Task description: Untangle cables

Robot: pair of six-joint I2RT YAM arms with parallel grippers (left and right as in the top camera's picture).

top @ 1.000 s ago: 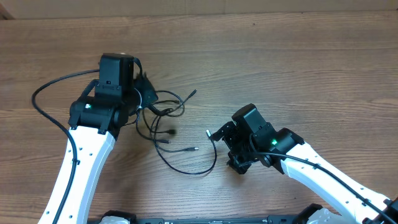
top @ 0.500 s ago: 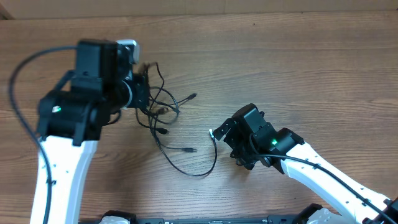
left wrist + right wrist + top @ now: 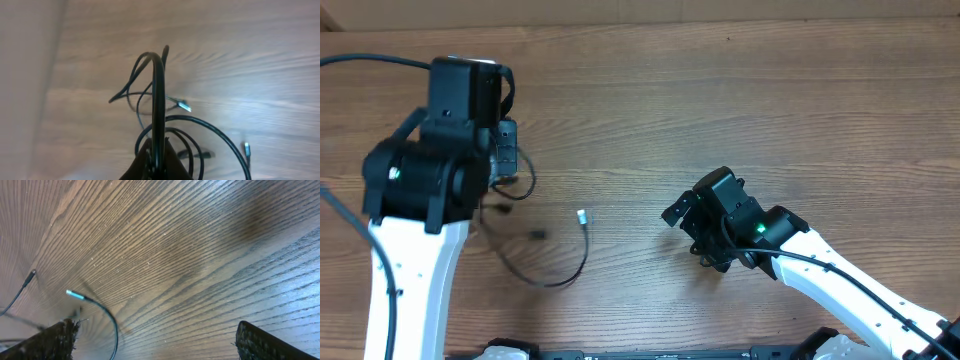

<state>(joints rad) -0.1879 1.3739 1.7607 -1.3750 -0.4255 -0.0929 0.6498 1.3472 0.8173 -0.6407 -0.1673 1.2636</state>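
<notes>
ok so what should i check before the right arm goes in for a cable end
1. Left tool shut on the cables: ok, a loop is clamped between its fingers.
2. Right tool open and empty: ok, fingers spread wide with only table between them.
3. A free end to aim for: ok, the silver plug shows between the arms, apart from the right tool.
4. Strands separated: not ok, several loops cross each other below the left tool.
5. How many cords the left tool holds: cannot tell, the clamp hides them.
</notes>
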